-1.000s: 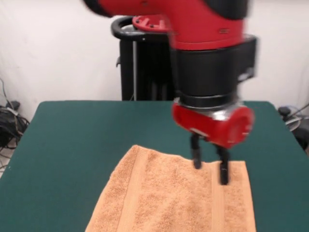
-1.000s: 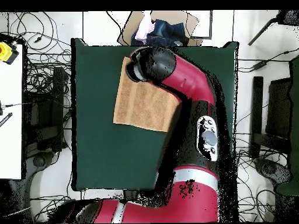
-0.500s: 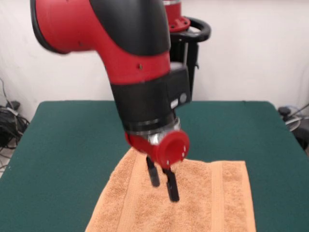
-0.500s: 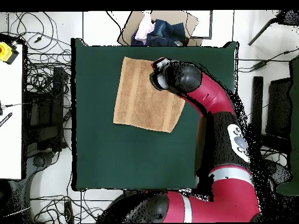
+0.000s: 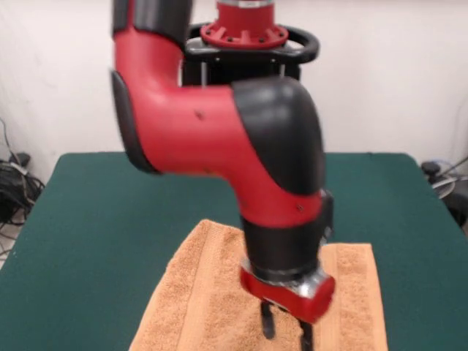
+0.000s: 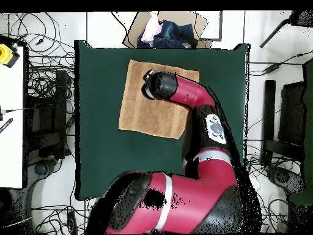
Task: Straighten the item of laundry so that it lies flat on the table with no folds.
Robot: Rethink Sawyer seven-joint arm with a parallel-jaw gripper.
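The light orange-tan towel (image 5: 205,292) lies spread out on the dark green table (image 5: 110,205), its near part cut off by the picture's bottom edge. In the overhead view the towel (image 6: 143,113) looks flat and roughly rectangular, slightly askew on the table (image 6: 104,153). My gripper (image 5: 287,333) hangs straight down over the towel's middle, its two black fingers (image 5: 267,325) apart with nothing between them, close above the cloth or touching it. In the overhead view the wrist (image 6: 158,84) covers the gripper and the towel's upper middle.
The arm's elbow and pedestal (image 5: 245,36) fill the middle of the front view. A cardboard box with clothes (image 6: 166,30) sits just beyond the table's top edge in the overhead view. Cables lie on the floor on both sides, with a white bench (image 6: 12,122) at the left.
The gripper has moved from high above the towel's near edge by the right band, across towards the left, then down and back to the right over the towel's middle. The towel has stayed flat.
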